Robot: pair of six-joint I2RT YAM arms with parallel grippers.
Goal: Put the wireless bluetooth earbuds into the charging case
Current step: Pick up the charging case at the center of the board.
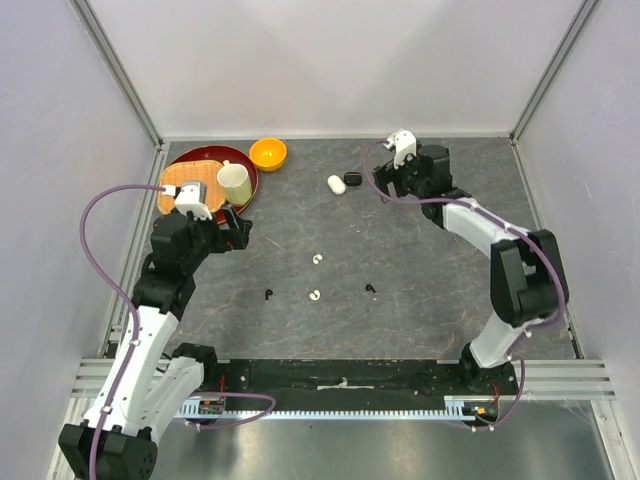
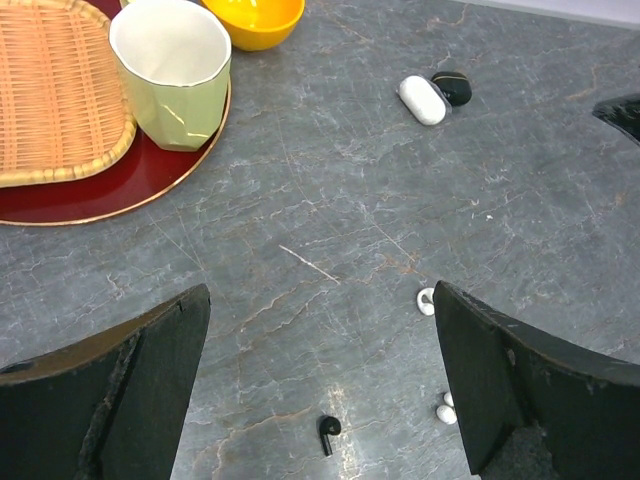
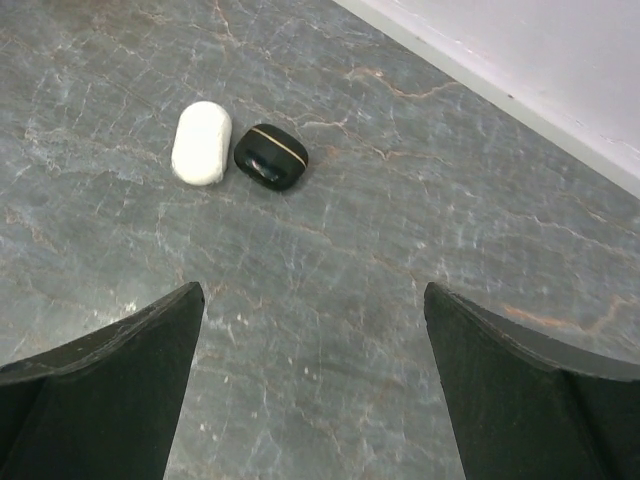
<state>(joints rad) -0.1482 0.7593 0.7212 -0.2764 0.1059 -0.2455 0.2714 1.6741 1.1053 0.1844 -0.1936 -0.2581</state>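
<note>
Two pebble-shaped charging cases lie side by side at the back of the table, both with lids shut: a white case and a black case. Mid-table lie two white earbuds and two black earbuds. My right gripper hovers open just right of the cases, with nothing between its fingers. My left gripper is open and empty above the table, left of the earbuds. Its view shows one black earbud and two white ones.
A red tray at the back left carries a woven basket and a pale green cup. An orange bowl stands beside it. White walls close in the back and both sides.
</note>
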